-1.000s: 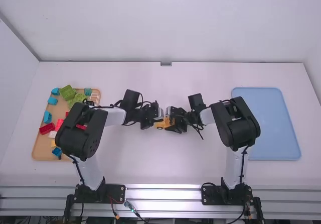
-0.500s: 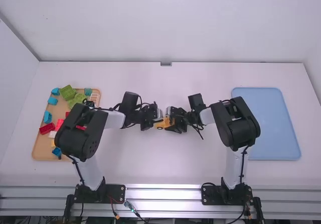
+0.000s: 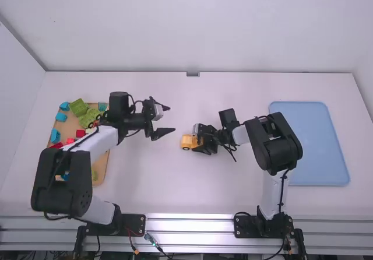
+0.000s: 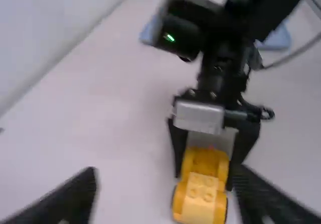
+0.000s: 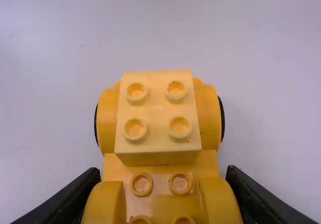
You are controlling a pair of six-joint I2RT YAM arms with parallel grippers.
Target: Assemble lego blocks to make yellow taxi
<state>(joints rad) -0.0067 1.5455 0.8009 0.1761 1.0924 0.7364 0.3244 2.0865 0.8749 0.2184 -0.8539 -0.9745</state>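
Near the middle of the table (image 3: 151,181), the yellow car (image 3: 187,143) sits low on its black wheels (image 5: 222,118), one end between the fingertips of the right gripper (image 5: 163,178), which is closed on its sides. That grip leaves the top and the far end free, probably so that the car keeps steady while parts are pressed down from above.

On that far end, a pale yellow block (image 5: 158,99) sits between the curved wheel covers, studs up. Lower studs (image 5: 141,184) lie bare just beside it, nearer the right gripper, and look like the place for another piece. The build seems partly done.

Between the car and the wooden tray (image 3: 102,169), the left gripper (image 3: 171,120) holds nothing, its fingers spread wide, well apart from the car. It seems best placed to fetch another part from the tray, where green blocks (image 3: 78,107) and others are within its side's reach. Pushing down off-centre could tilt the car in the one-ended grip. The blue tray (image 3: 309,149), at the right arm's side, may be meant for the finished taxi.
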